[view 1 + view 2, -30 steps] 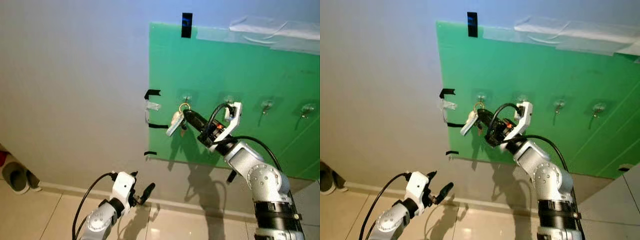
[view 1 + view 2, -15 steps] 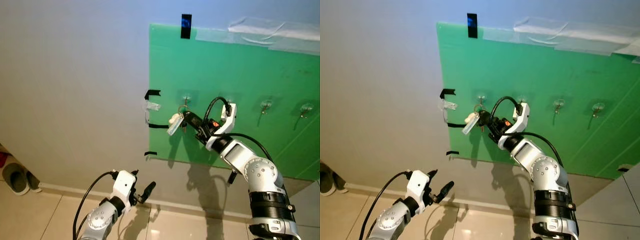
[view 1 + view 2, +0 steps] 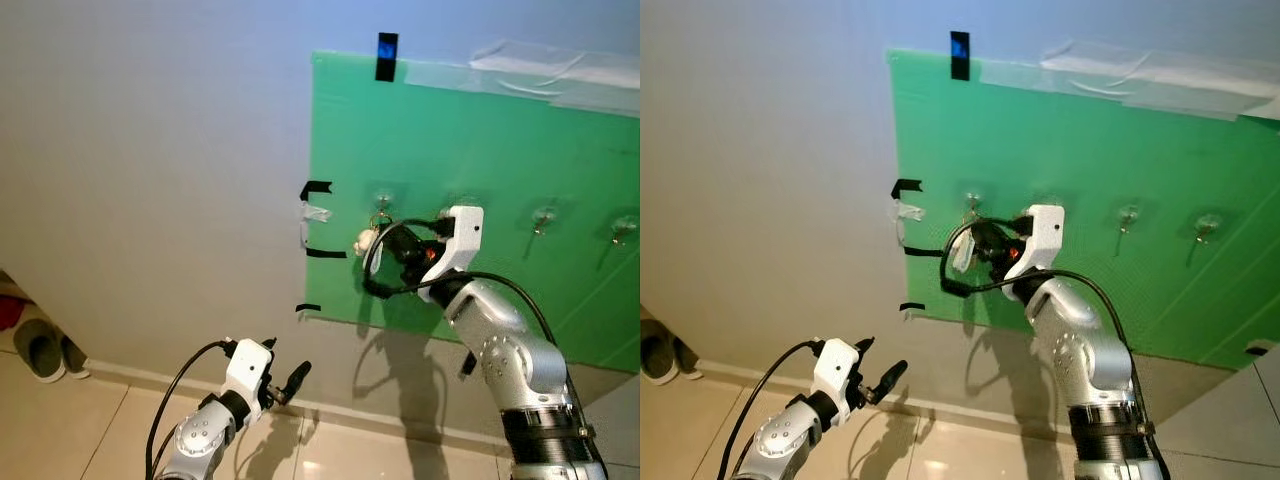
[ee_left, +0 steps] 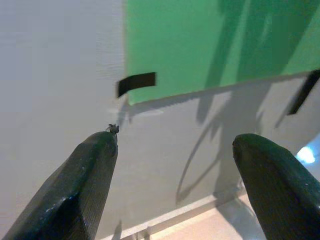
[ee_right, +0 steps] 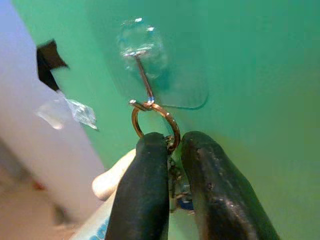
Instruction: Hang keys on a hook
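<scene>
Brass ring (image 5: 156, 122) of the keys (image 3: 366, 241) sits at the hook (image 5: 141, 75) tip, just above the right gripper (image 5: 169, 150), whose jaws pinch it; left gripper (image 4: 175, 165) hangs open, idle.

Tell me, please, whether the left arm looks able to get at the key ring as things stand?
Probably not: the left gripper sits low, well below the key ring, which the right gripper holds at the hook.
</scene>
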You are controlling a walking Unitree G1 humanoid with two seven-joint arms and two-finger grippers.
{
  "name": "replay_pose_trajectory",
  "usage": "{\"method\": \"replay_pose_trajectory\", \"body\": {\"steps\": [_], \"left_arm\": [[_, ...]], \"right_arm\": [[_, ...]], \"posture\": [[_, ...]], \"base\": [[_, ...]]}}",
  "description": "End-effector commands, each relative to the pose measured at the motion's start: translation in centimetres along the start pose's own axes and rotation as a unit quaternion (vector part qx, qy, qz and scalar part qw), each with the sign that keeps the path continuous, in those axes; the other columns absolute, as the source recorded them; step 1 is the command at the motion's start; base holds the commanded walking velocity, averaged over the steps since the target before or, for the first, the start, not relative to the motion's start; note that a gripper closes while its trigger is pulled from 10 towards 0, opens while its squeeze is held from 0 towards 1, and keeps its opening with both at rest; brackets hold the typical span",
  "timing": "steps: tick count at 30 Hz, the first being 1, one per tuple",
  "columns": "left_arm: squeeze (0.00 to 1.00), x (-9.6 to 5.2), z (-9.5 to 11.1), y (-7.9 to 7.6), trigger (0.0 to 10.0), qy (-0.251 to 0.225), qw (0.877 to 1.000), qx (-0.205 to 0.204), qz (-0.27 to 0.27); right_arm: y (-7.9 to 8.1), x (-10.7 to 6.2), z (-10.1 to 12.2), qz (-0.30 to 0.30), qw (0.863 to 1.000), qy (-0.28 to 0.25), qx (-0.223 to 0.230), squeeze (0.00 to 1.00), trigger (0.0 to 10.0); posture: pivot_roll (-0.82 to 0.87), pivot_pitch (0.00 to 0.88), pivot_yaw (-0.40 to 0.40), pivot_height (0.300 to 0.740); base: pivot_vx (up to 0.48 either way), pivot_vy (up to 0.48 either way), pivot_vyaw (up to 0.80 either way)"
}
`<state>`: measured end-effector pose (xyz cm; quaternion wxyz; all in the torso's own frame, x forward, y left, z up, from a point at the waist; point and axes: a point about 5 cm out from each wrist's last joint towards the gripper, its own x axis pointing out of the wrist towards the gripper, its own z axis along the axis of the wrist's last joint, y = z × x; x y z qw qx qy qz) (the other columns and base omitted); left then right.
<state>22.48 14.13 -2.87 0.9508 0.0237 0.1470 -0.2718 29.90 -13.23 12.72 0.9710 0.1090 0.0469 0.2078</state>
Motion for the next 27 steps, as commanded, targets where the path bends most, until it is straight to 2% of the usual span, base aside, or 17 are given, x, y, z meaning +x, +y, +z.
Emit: {"method": "replay_pose_trajectory", "body": {"steps": [1,2,8,13,14,19,20,22,23,24,25,26,27], "left_arm": [[0.00,0.1,0.1,0.3,10.0,0.000,1.000,-0.017,0.013],[0.00,0.2,0.2,0.4,10.0,-0.003,1.000,-0.024,0.018],[0.00,0.4,0.4,0.5,10.0,-0.002,1.000,-0.019,0.013],[0.00,0.4,0.4,0.5,10.0,0.000,1.000,-0.018,0.010],[0.00,0.5,0.5,0.5,10.0,0.000,1.000,-0.014,0.008],[0.00,0.5,0.5,0.5,10.0,0.000,1.000,-0.011,0.009],[0.00,0.5,0.5,0.6,10.0,0.001,1.000,-0.009,0.013],[0.00,0.3,0.0,1.0,10.0,0.009,0.998,-0.034,0.061],[0.00,0.2,-0.1,1.1,10.0,0.011,0.996,-0.046,0.071],[0.00,0.2,-0.1,1.1,10.0,0.011,0.996,-0.046,0.071],[0.00,1.2,2.0,1.4,10.0,-0.047,0.996,-0.041,0.070],[0.00,1.8,3.8,1.6,10.0,-0.090,0.993,-0.030,0.062],[0.00,2.3,7.2,2.0,10.0,-0.147,0.988,-0.001,0.057]], "right_arm": [[-2.3,-1.0,0.3,-0.081,0.995,-0.011,-0.057,1.00,10.0],[-2.3,-1.2,0.4,-0.086,0.994,-0.022,-0.070,1.00,10.0],[-2.2,-2.2,-0.4,-0.104,0.992,-0.028,-0.072,1.00,10.0],[-2.5,-2.4,-0.6,-0.124,0.988,-0.035,-0.086,1.00,10.0],[-2.7,-2.4,-0.7,-0.130,0.986,-0.036,-0.101,1.00,10.0],[-2.5,-2.4,-0.5,-0.127,0.983,-0.044,-0.122,1.00,10.0],[-2.4,-2.7,-0.5,-0.126,0.981,-0.046,-0.138,1.00,10.0],[-2.3,-3.7,-0.9,-0.121,0.978,-0.042,-0.167,1.00,10.0],[-2.1,-4.7,-1.7,-0.118,0.977,-0.032,-0.176,1.00,10.0],[-2.1,-4.7,-1.7,-0.118,0.977,-0.032,-0.176,1.00,10.0],[-2.0,-6.6,-3.0,-0.122,0.976,-0.012,-0.180,1.00,10.0],[-2.0,-7.3,-3.5,-0.125,0.976,-0.005,-0.179,1.00,10.0],[-2.2,-8.3,-4.2,-0.137,0.973,0.006,-0.185,1.00,10.0]], "posture": [[-0.03,0.000,0.012,0.740],[-0.03,0.000,0.015,0.740],[-0.04,0.000,0.026,0.740],[-0.05,0.000,0.030,0.740],[-0.04,0.000,0.032,0.740],[-0.04,0.000,0.028,0.740],[-0.04,0.000,0.025,0.740],[-0.04,0.000,0.021,0.740],[-0.04,0.000,0.015,0.740],[-0.04,0.000,0.015,0.740],[-0.04,0.000,0.011,0.740],[-0.04,0.000,0.011,0.740],[-0.04,0.000,0.007,0.740]], "base": [[0.000,0.000,0.00],[0.000,0.000,0.00],[0.000,0.000,0.00],[0.000,0.000,0.00],[0.000,0.000,0.00],[0.000,0.000,0.00],[0.000,0.000,0.00],[0.000,0.000,0.00],[0.000,0.000,0.00],[0.000,0.000,0.00],[0.000,0.000,0.00],[0.000,0.000,0.00],[0.000,0.000,0.00]]}}
